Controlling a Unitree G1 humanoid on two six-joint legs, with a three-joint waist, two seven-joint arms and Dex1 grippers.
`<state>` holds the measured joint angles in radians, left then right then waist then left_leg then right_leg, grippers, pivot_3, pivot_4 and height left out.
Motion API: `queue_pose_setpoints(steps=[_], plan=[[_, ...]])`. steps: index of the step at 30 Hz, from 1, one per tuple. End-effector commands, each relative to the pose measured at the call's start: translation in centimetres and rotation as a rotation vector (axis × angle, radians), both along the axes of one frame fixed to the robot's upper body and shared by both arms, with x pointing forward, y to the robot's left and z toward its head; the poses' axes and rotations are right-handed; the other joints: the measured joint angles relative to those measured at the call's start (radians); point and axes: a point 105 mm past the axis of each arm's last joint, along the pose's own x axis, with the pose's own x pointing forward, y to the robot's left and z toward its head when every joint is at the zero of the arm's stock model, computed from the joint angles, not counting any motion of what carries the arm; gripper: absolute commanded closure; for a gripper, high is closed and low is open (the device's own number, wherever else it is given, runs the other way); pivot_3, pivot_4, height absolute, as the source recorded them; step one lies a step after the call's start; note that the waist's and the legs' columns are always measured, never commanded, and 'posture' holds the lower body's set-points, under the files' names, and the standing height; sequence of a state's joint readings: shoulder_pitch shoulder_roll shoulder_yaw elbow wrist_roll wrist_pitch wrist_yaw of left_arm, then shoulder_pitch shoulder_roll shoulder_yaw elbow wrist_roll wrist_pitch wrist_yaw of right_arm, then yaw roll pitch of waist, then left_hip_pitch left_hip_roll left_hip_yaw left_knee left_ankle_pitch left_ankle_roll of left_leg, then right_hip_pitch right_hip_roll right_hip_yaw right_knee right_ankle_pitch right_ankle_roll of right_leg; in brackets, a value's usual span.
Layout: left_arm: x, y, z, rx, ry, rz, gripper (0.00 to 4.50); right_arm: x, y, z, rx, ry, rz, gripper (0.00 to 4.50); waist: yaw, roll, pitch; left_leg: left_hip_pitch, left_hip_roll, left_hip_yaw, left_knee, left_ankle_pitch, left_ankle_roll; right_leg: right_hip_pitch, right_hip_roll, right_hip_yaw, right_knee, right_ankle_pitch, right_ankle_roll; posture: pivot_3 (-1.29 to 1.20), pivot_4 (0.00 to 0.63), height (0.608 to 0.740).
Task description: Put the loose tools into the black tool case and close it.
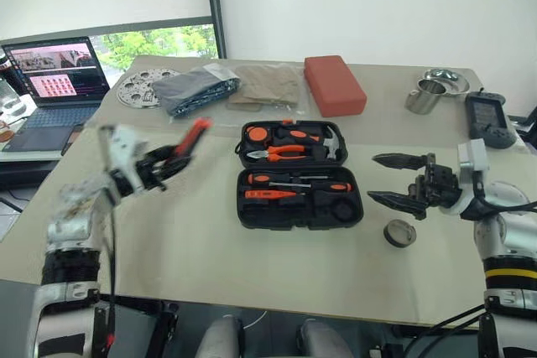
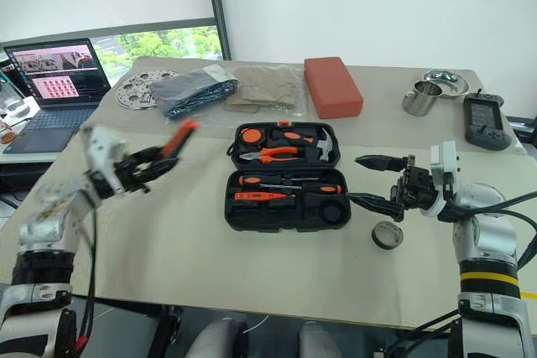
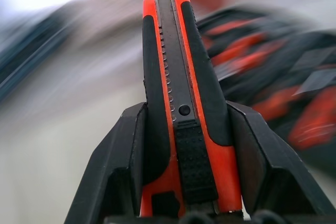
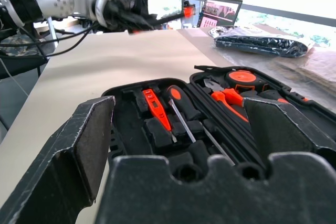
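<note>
The left hand (image 1: pixel 172 159) clamps the utility knife (image 3: pixel 178 93); the open black tool case (image 1: pixel 299 175) lies between it and the wide-open, empty right hand (image 1: pixel 388 180).

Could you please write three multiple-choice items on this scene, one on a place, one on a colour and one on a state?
1. Where does the grey tape roll lie?
A. On the table right of the black tool case
B. Inside the case
C. On the laptop

2. What colour is the block behind the case?
A. Blue
B. Red
C. Green

3. What is the left pincer doing?
A. Hanging open
B. Gripping the steel cup
C. Holding the utility knife

Key: 1 A, it sits on bare tabletop. 2 B, plainly red. 3 C, the fingers clamp the knife.
</note>
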<state>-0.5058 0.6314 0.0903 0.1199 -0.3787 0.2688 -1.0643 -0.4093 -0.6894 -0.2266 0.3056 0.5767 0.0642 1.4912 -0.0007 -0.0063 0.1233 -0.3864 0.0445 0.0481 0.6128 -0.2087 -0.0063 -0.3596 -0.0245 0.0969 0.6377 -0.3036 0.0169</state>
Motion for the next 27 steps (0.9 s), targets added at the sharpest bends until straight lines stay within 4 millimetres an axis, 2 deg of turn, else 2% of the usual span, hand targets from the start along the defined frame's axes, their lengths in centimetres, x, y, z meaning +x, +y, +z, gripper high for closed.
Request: queue_pose_setpoints(steps=[1,5,11,15,22,27], plan=[[-2.0,-3.5,-1.4,0.185,0.013,-0.224,2.72,-0.5,-0.5,1.4,0.034,-0.038,-0.006,0.00,-0.011,0.002,-0.001,0.001,0.000,0.000,-0.001,0.000,0.000,0.001,0.001,0.001,-0.003,0.000,0.000,0.00,0.150,0.740],[-2.5,-6.9,-3.5,0.338,0.012,-0.354,2.72,-0.9,-0.7,1.5,0.017,-0.034,0.007,0.00,-0.025,0.002,0.000,0.002,0.002,0.000,-0.002,0.000,0.000,0.002,0.004,0.002,-0.005,0.000,0.000,0.00,0.150,0.740],[-3.1,-9.3,-5.8,0.467,0.034,-0.444,2.72,-1.4,-1.1,1.3,-0.005,-0.027,-0.010,0.00,-0.021,0.001,0.000,0.001,0.002,0.000,0.000,0.000,0.000,0.003,0.003,0.003,-0.006,0.000,0.000,0.00,0.150,0.740],[-3.2,-10.1,-7.0,0.534,0.054,-0.467,2.72,-1.6,-0.7,1.3,-0.005,-0.028,-0.010,0.00,-0.017,0.001,0.001,0.001,0.001,0.000,0.000,0.000,0.001,0.003,0.003,0.003,-0.007,0.000,0.000,0.00,0.150,0.740],[-2.4,-10.2,-7.2,0.569,0.050,-0.445,2.72,-1.7,-0.6,1.5,-0.009,-0.030,-0.012,0.00,-0.017,0.001,0.000,0.001,0.001,-0.001,0.000,0.000,0.001,0.004,0.003,0.003,-0.007,0.000,0.000,0.00,0.150,0.740],[-3.0,-10.6,-7.8,0.591,0.064,-0.479,2.72,-1.8,-0.4,1.4,-0.005,-0.028,-0.015,0.00,-0.014,0.001,0.000,0.001,0.001,-0.001,0.000,0.000,0.001,0.004,0.003,0.003,-0.007,0.000,0.000,0.00,0.150,0.740]])
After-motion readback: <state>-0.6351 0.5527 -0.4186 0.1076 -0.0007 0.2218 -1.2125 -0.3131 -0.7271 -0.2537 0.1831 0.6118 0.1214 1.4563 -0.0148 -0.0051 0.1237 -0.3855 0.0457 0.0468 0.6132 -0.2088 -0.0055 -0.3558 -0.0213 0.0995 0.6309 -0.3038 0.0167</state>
